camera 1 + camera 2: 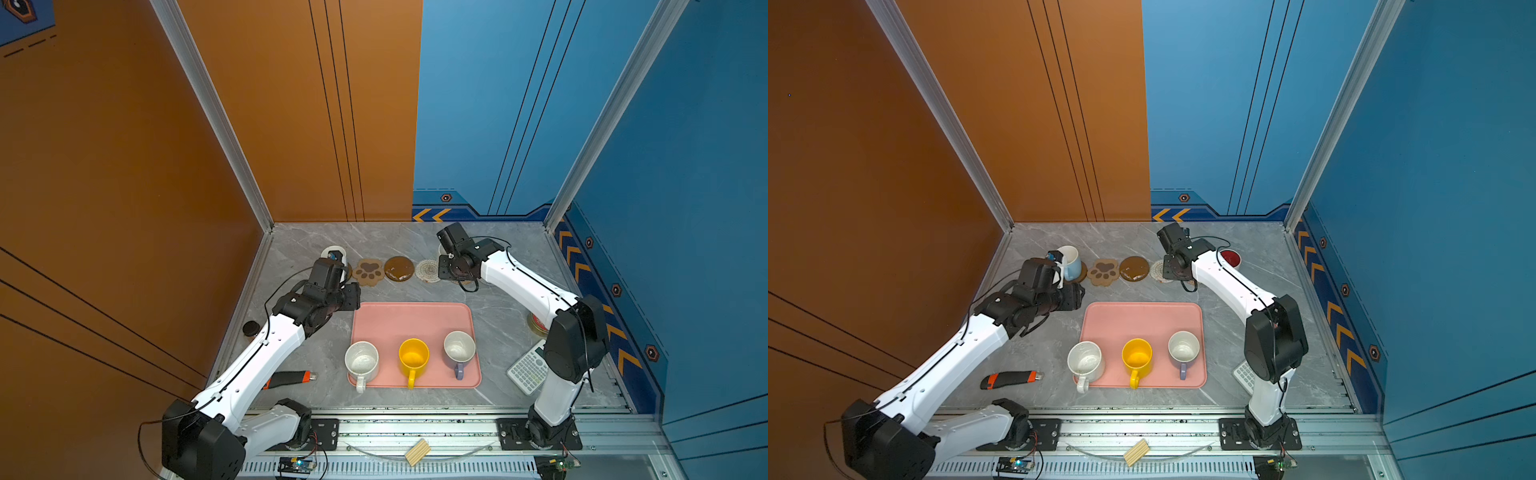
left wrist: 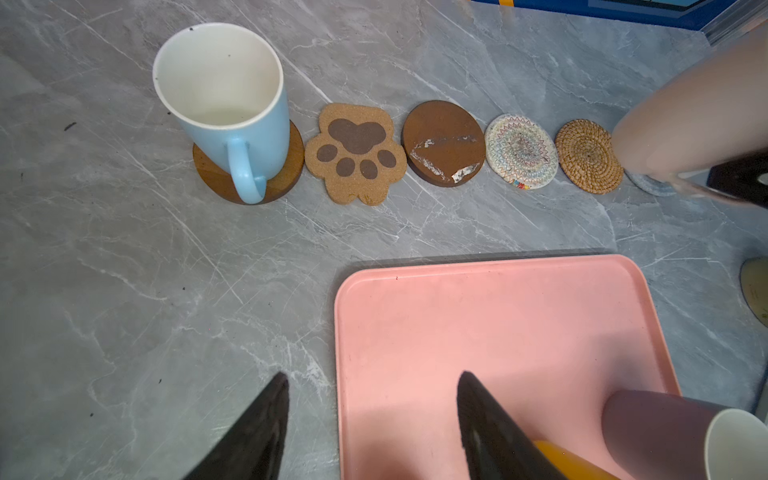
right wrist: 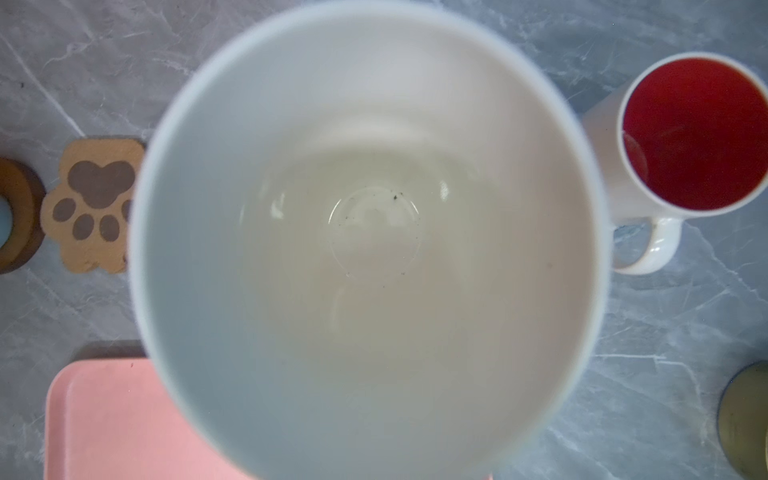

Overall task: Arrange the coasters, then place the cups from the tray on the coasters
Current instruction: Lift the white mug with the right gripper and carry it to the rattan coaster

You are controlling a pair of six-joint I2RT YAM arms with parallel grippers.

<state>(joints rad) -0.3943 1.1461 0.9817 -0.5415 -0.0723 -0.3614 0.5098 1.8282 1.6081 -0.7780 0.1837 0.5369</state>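
Glazed ceramic sets the terms: the white cup [image 3: 365, 232] fills the right wrist view, mouth up. It is hard, slick, chippable and fairly heavy for a narrow pinch. The right end effector [image 1: 455, 268] is almost fully closed. Its fingers do not show, so I judge rather than see that it carries this cup by the thin wall or the handle.

The cup hangs over the row of coasters [image 2: 442, 141], between the paw coaster [image 3: 93, 208] and the red-lined cup [image 3: 694, 133]. Which mat lies under it I cannot tell. It wants lowering level and gently, since a tilted foot could skid a light mat.

The left end effector [image 2: 373, 378] stands well open and empty above the tray [image 2: 498, 311] edge. A blue cup [image 2: 232, 104] sits on a brown disc [image 2: 286, 174].

On the tray stand the speckled cup [image 1: 361, 361], yellow cup [image 1: 413, 357] and lavender cup [image 1: 459, 347]. Their handles face the near side and look a fair hold; the rim wall is another.
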